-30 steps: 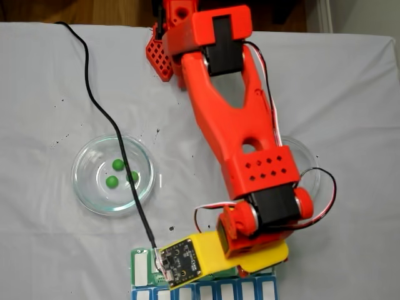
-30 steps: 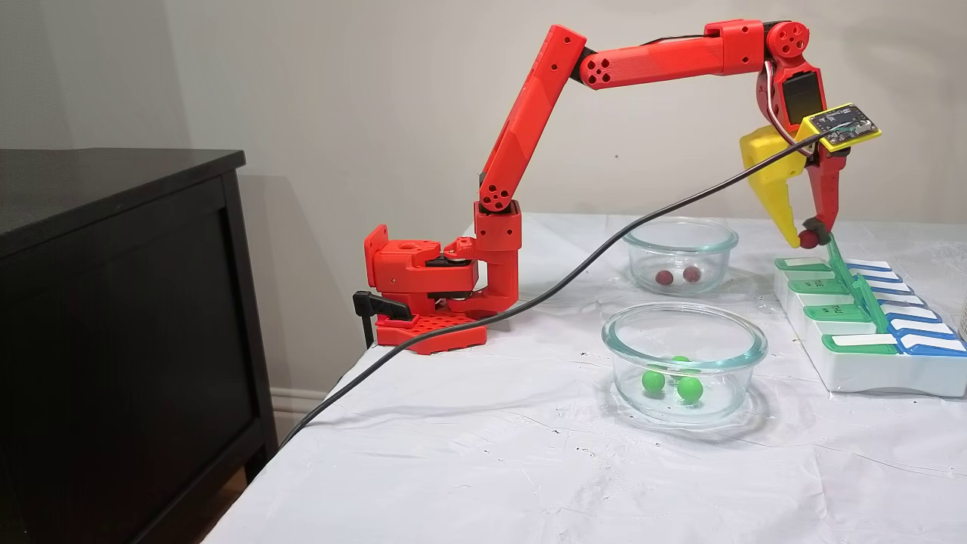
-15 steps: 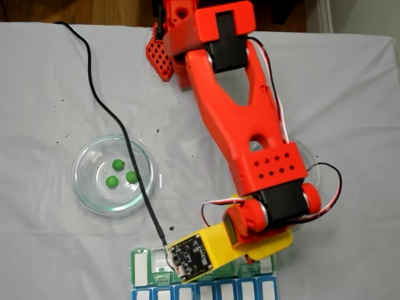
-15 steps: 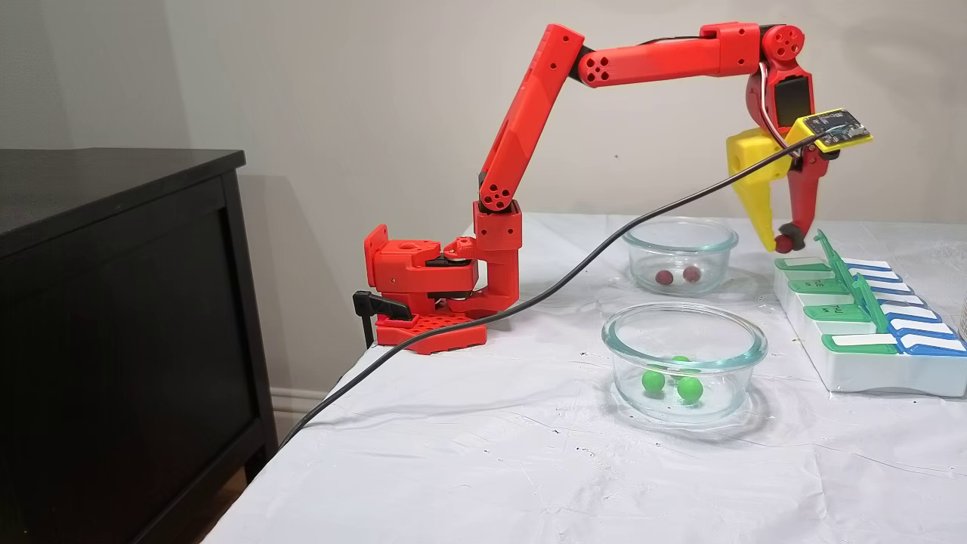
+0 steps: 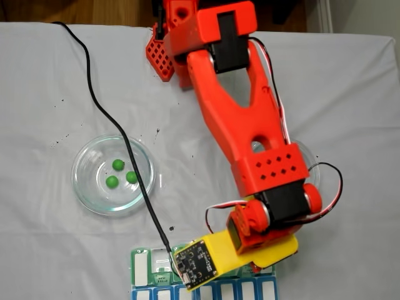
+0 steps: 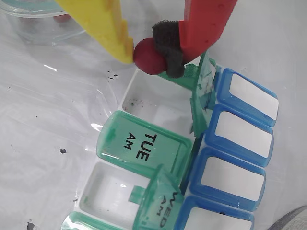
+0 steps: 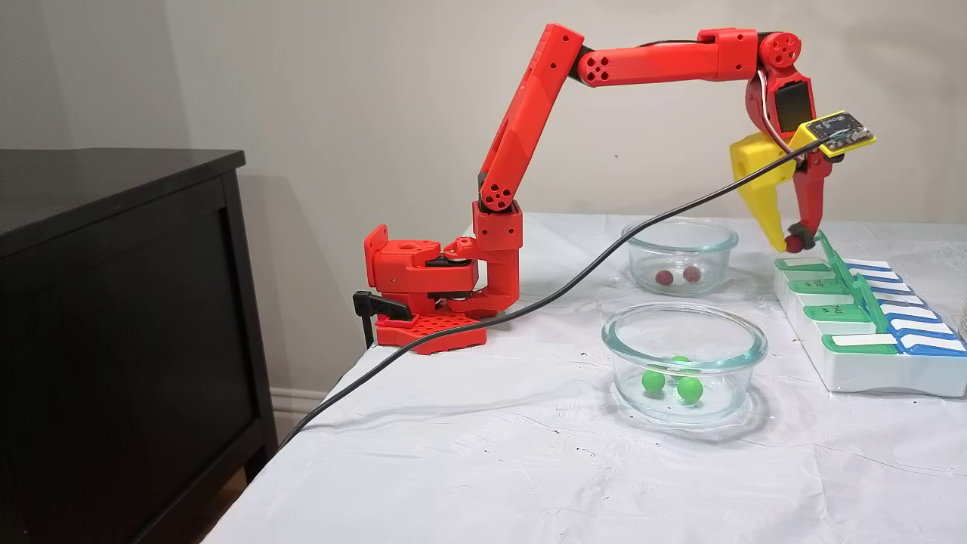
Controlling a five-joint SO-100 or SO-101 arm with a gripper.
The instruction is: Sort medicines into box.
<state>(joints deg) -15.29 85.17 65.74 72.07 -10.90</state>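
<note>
Dark red round ball (image 6: 147,56) pinched between yellow and red jaws, flat white pill box (image 6: 144,103) with translucent green lids, long axis running down the wrist view

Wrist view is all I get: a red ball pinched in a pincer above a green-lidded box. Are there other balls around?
Observer: Yes. In a fixed view, three green balls lie in the nearer glass dish.
Visitor: Any more red ones?
Observer: Two red balls sit in the farther glass dish, beside the box.
Visitor: What carries the pincer?
Observer: A long red arm whose base stands at the table edge; it reaches over the farther dish to hold the pincer at the box's far end.
</note>
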